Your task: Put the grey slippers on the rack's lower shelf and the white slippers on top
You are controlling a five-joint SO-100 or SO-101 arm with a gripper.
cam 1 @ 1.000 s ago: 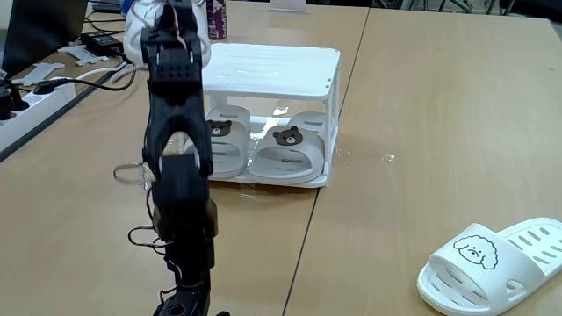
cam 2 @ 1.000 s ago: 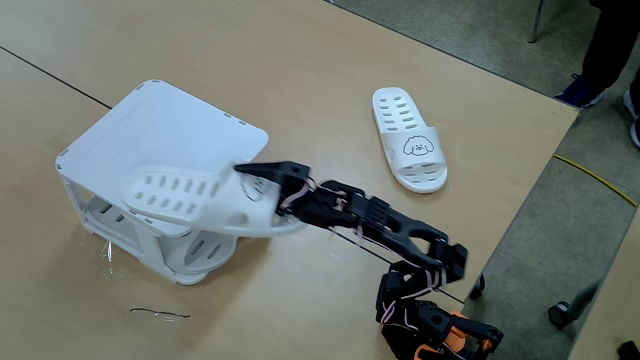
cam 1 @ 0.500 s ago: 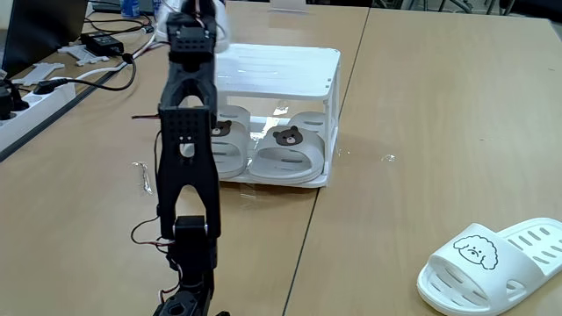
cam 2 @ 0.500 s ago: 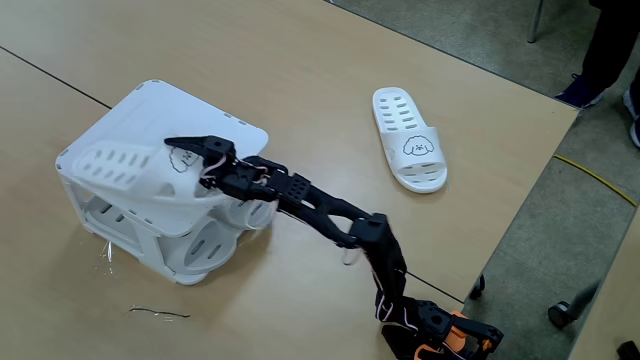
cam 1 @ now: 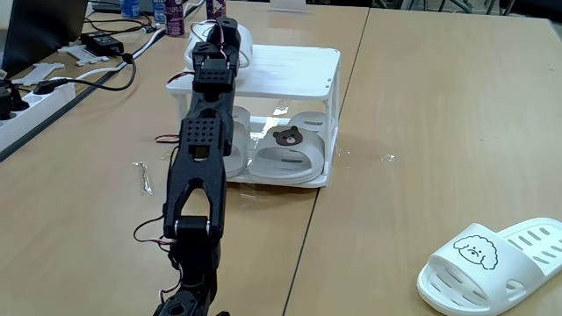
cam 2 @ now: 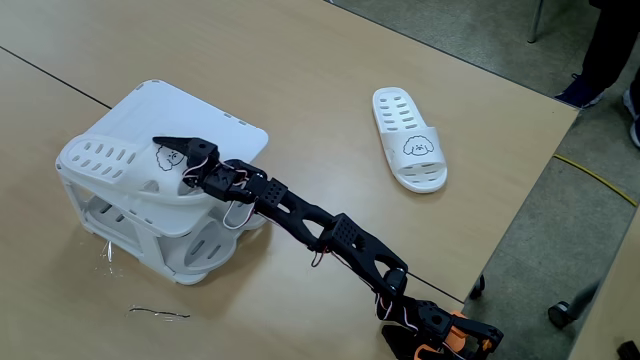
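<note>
Your arm is stretched out long and low over the desk (cam 2: pixel 300 90), reaching from its base to the rack (cam 2: pixel 215 130), and your gripper (cam 2: pixel 178 158) is starting to open on one of the white slippers (cam 2: pixel 115 162), at the puppy-face end. That slipper lies flat on the rack's smooth top, along the edge nearest the camera in the fixed view from above, its slotted heel pointing toward the left of that picture. In the fixed view from behind the arm, the same slipper (cam 1: pixel 239 41) shows as a white rounded shape at the top's far left corner, mostly hidden by the arm. The other white slipper (cam 2: pixel 408 138) lies well apart from the rack on the bare desk, sole down, puppy face up; the low view has it at the bottom right (cam 1: pixel 494 263). The grey slippers (cam 1: pixel 290 151) sit side by side on the lower shelf (cam 1: pixel 320 178), bear badges facing the camera, the left one partly covered by your arm. A power strip (cam 1: pixel 35 101) and cables lie at the desk's left edge.
</note>
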